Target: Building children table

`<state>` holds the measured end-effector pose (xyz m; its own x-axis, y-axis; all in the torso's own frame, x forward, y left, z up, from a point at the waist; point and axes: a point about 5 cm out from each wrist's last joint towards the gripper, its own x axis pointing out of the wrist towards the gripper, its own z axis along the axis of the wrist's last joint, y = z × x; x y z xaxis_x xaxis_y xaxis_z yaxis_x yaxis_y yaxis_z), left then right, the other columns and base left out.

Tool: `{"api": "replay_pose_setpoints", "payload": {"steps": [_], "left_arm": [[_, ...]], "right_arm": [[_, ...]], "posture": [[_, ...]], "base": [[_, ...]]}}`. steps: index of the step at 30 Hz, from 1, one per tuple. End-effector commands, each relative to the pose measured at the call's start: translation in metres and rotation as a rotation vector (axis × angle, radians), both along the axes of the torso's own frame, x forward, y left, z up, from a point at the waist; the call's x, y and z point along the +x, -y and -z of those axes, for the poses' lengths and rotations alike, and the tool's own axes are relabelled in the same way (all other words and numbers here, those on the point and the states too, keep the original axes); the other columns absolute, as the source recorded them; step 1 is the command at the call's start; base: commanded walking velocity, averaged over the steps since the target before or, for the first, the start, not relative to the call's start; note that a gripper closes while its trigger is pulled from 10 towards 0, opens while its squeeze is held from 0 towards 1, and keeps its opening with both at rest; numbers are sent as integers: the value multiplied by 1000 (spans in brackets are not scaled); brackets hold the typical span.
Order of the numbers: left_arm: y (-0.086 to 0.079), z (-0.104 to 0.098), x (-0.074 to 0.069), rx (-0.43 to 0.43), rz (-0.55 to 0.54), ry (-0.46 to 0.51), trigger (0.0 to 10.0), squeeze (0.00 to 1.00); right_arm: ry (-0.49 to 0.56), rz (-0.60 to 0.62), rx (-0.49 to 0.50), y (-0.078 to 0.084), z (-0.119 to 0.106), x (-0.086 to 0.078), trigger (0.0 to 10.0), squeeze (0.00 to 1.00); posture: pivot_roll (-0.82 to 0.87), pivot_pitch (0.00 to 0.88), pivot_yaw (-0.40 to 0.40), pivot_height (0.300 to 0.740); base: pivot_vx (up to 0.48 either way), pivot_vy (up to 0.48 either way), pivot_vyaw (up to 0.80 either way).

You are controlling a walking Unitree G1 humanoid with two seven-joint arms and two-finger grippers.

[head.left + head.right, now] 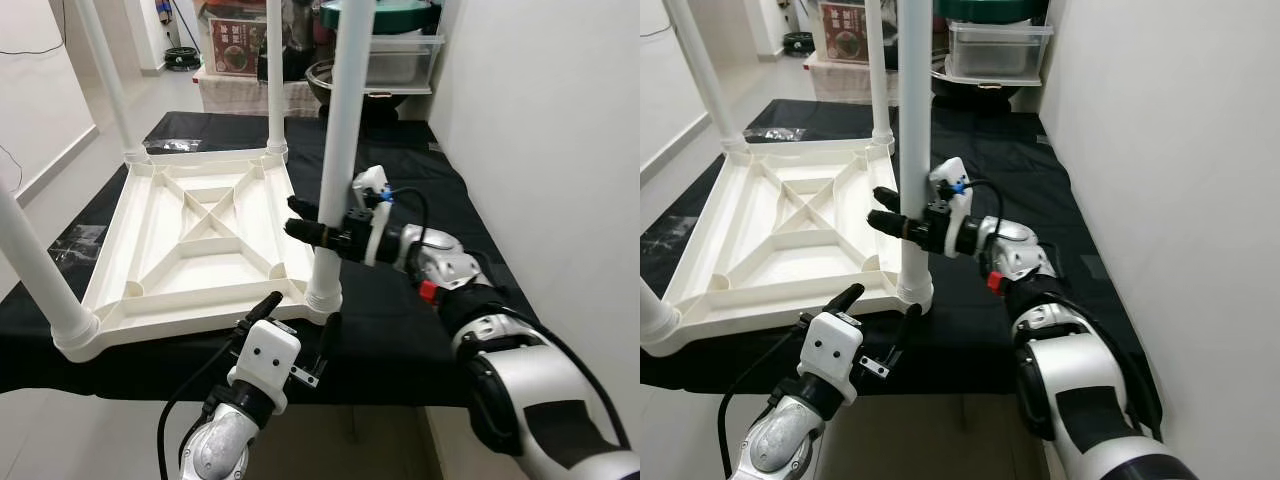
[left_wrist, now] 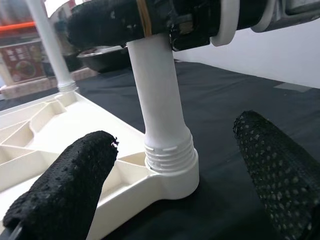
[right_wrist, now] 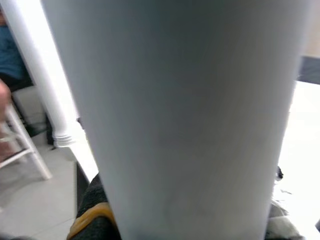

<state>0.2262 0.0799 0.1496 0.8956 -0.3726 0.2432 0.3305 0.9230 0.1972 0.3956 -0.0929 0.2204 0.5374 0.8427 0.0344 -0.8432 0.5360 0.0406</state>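
Observation:
A white plastic children's table top lies upside down on a black-covered table, with white legs standing up from its corners. My right gripper is shut on the near right leg, about a third of the way up it. That leg stands upright in its threaded corner socket. My left gripper is open, low at the table's front edge, just in front of that socket, with its fingers spread on either side of the leg's base.
A white wall runs along the right. Storage boxes and a clear bin stand behind the table. The black cloth is bare to the right of the table top. Plastic wrappers lie at the left.

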Motion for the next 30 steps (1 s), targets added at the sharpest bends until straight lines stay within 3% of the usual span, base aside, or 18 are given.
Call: {"api": "replay_pose_setpoints", "payload": {"steps": [1,4,7,8,9,10,14,17,21,22,25,26,28,30], "left_arm": [[1,3,0,7,1,-3,10000,0],[2,2,0,5,3,-3,10000,0],[2,2,1,5,3,-3,10000,0],[2,1,1,6,1,-3,10000,0],[2,1,1,6,1,-3,10000,0],[2,2,2,8,1,-4,10000,0],[2,1,2,10,0,-3,10000,0],[2,2,3,13,-2,-3,10000,0],[2,2,3,13,-2,-5,10000,0],[2,2,3,13,-1,-6,10000,0],[2,2,2,13,0,-7,10000,0],[2,3,2,13,0,-8,10000,0],[2,3,3,12,0,-11,10000,0],[2,3,3,12,0,-11,10000,0]], "right_arm": [[-24,121,22,7,1,5,0,0],[-21,352,-2,18,4,12,0,0],[-32,436,-18,21,6,14,0,0],[-109,704,-71,33,15,19,0,0],[-109,704,-71,33,15,19,0,0],[-164,917,-95,44,22,20,0,0],[-197,1244,-12,55,21,16,0,0],[-184,1332,50,49,16,13,0,0],[-162,1272,117,31,8,13,0,0],[-137,1225,143,24,3,14,10000,0],[-78,1155,148,17,-2,14,10000,0],[-47,1114,165,13,-4,13,10000,1000],[51,987,166,9,-8,11,10000,1000],[51,987,166,9,-8,11,10000,1000]], "posture": [[83,33,-83,740],[80,36,-84,740],[79,36,-85,740],[73,39,-80,740],[73,39,-80,740],[71,39,-82,740],[67,43,-83,740],[72,44,-86,740],[72,44,-87,740],[72,43,-86,740],[72,46,-82,740],[71,44,-84,740],[71,47,-86,740],[71,47,-86,740]], "base": [[0,0,0],[0,0,0],[0,0,0],[0,0,0],[0,0,0],[0,0,0],[0,0,0],[0,0,0],[0,0,0],[0,0,0],[0,0,0],[0,0,0],[0,0,0],[0,0,0]]}}
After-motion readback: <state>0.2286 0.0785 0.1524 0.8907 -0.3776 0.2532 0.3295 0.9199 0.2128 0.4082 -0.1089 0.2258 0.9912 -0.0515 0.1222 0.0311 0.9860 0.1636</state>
